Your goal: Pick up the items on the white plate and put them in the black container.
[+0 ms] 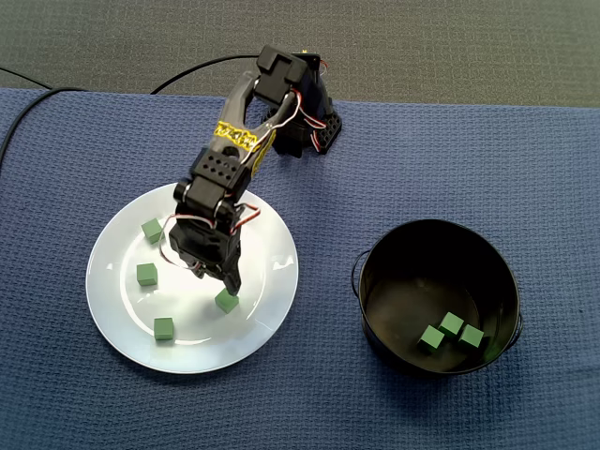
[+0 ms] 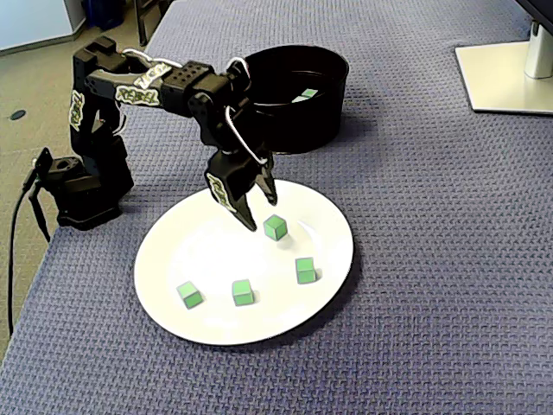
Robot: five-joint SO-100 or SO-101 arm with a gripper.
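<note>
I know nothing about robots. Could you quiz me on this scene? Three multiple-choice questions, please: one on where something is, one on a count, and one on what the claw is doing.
1. Where do the green cubes that are off the white plate lie?
A on the cloth; B on the arm's base; C inside the black pot
2. How many cubes are on the plate?
A two; B four; C six
3. What is the gripper doing?
A empty, over the plate; B gripping a cube; C reaching into the pot

Answers:
1 C: three cubes sit on the pot's floor.
2 B: four show in both fixed views.
3 A: the nearest cube rests on the plate, clear of it.
</note>
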